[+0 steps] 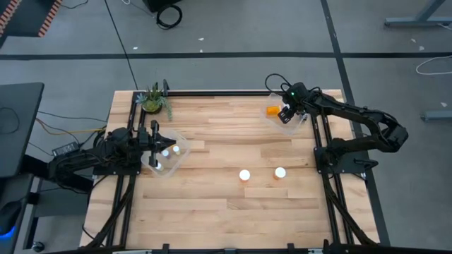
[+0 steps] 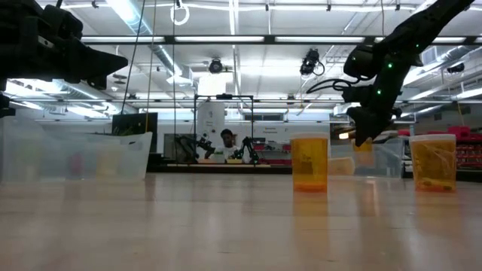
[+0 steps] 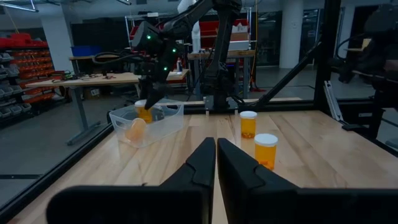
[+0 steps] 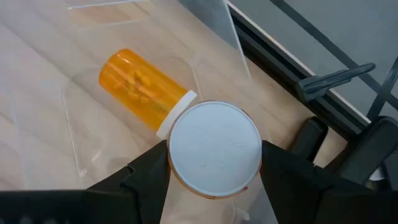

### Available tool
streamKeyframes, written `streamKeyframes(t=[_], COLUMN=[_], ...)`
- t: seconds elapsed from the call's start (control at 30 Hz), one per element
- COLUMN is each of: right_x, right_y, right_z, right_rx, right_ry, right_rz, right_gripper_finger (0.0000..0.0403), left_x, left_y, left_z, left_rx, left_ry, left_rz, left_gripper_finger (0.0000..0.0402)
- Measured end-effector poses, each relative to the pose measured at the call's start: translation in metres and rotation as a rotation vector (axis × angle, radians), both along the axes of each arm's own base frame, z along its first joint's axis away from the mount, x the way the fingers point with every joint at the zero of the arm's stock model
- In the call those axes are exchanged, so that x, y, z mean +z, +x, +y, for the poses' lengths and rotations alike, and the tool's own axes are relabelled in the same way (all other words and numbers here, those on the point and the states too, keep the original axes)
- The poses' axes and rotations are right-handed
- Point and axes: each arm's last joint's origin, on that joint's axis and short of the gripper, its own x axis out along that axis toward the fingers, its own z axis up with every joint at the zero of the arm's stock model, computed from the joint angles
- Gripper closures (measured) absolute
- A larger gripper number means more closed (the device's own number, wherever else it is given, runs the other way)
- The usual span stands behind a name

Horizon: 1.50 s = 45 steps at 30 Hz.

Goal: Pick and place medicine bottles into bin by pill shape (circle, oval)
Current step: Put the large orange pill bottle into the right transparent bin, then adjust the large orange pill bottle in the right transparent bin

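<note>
Over the wooden table's (image 1: 212,204) right bin (image 4: 205,37), right gripper (image 4: 214,163) jaws clamp a white-capped bottle (image 4: 214,146); left gripper's (image 3: 216,163) are closed.

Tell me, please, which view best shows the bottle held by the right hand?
The right wrist view: the bottle's white cap fills the frame between the right hand's fingers. The left wrist view shows it small and distant; the high view hides it behind the hand, and the low view shows only part of it.
</note>
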Motion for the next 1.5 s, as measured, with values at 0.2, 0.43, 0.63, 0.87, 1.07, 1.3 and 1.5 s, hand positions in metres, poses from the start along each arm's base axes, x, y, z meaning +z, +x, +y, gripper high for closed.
streamKeyframes(t=[0.2,0.43,0.63,0.87,1.07,1.3,1.5], right_x=[-0.005,-0.005,-0.005,-0.005,-0.001,0.025,0.037], right_y=[-0.003,-0.003,-0.003,-0.003,-0.001,0.007,0.025], right_z=[-0.002,-0.002,-0.002,-0.002,-0.004,-0.011,-0.016], right_rx=[-0.011,-0.004,-0.006,-0.006,0.006,0.069,0.155], right_ry=[-0.017,-0.020,-0.020,-0.020,-0.035,-0.056,-0.019], right_rz=[-0.015,-0.015,-0.017,-0.017,-0.015,-0.073,-0.072], right_gripper_finger=[0.0167,0.0157,0.0153,0.0152,0.0152,0.0152,0.0156], left_x=[0.000,0.000,0.000,0.000,0.000,0.000,0.000], left_y=[0.000,0.000,0.000,0.000,0.000,0.000,0.000], left_z=[0.000,0.000,0.000,0.000,0.000,0.000,0.000], left_rx=[0.000,0.000,0.000,0.000,0.000,0.000,0.000], left_ry=[0.000,0.000,0.000,0.001,0.001,0.000,0.001], left_rz=[0.000,0.000,0.000,0.000,0.000,0.000,0.000], left_gripper_finger=[0.0369,0.0368,0.0376,0.0368,0.0369,0.0378,0.0372])
